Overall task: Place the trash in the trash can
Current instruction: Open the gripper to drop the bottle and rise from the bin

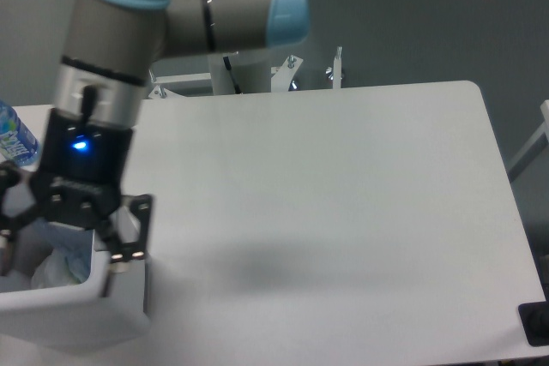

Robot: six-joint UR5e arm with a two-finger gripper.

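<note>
Your hand hangs spread wide over the trash can at the counter's front left corner, holding nothing. The trash lies inside the can, just below and between the fingers: you see a pale crumpled lump with a bluish tint, and you cannot tell paper from plastic in it. The right fingertip sits over the can's thick right rim; the left finger is at the picture's edge. The can's front wall runs off the bottom left of the view. To your right the counter stretches wide and white to its rounded far corner. A bottle with a blue label stands behind the can, at the left edge
</note>
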